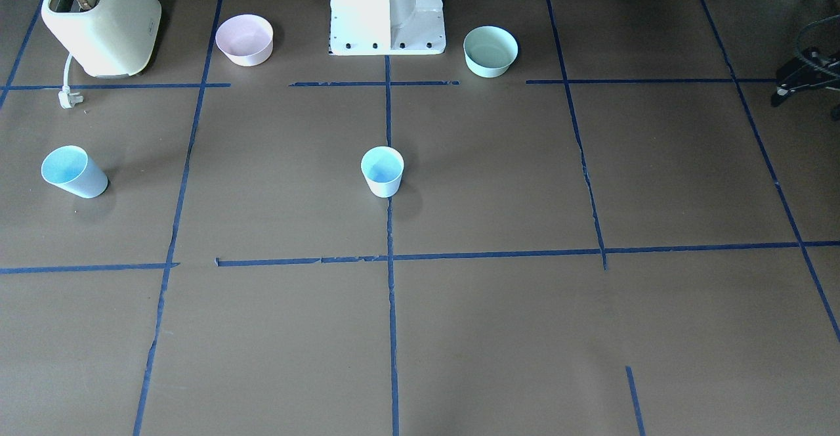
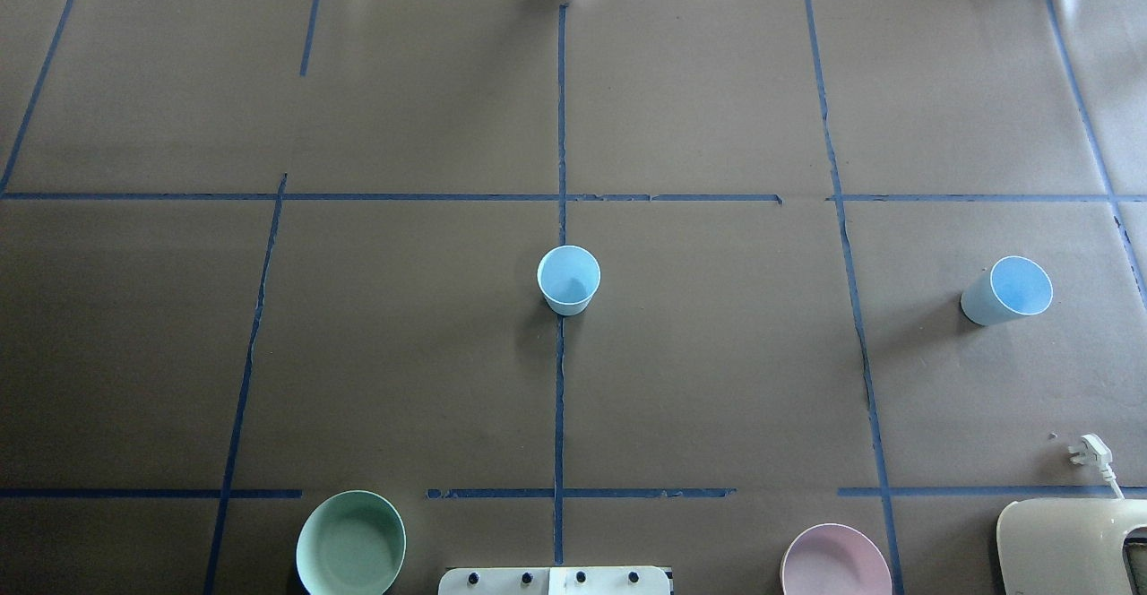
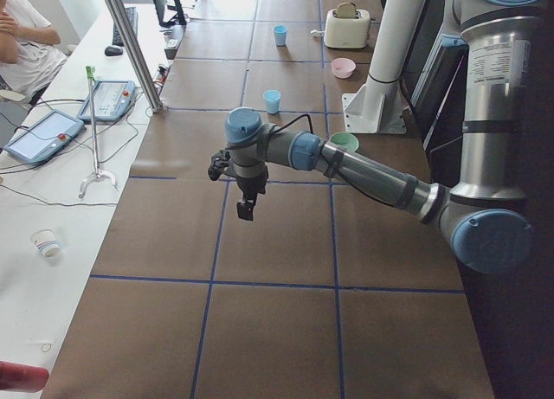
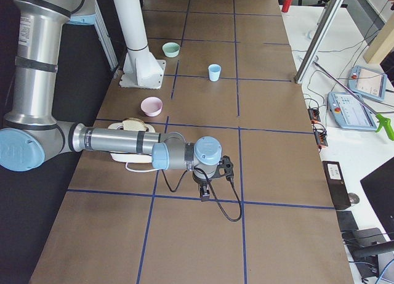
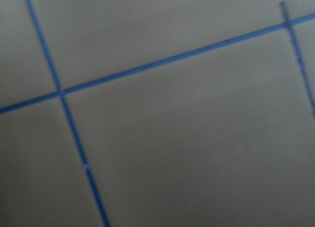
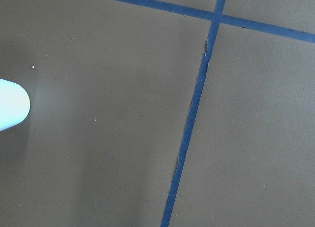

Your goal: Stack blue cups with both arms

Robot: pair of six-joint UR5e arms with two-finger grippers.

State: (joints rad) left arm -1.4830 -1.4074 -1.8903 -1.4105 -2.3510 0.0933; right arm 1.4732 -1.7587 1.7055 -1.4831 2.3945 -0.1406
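Note:
Two pale-blue cups stand upright and apart on the brown table. One cup (image 1: 382, 172) (image 2: 568, 280) (image 3: 272, 100) (image 4: 214, 72) is at the centre, on the middle tape line. The other cup (image 1: 73, 172) (image 2: 1006, 291) (image 3: 280, 35) is far out on my right side. My left gripper (image 3: 246, 210) hangs above bare table at the left end, far from both cups. My right gripper (image 4: 204, 194) hangs above the table at the right end. Both are wide open. Both wrist views show only table and tape, plus a pale shape (image 6: 12, 109) at one edge.
A pink bowl (image 1: 244, 39) (image 2: 835, 564) and a mint-green bowl (image 1: 490, 50) (image 2: 350, 543) flank the white pedestal (image 1: 387, 9). A cream toaster (image 1: 98, 19) with a loose plug (image 1: 69, 98) stands at the right rear. A person (image 3: 22, 35) sits beyond the table.

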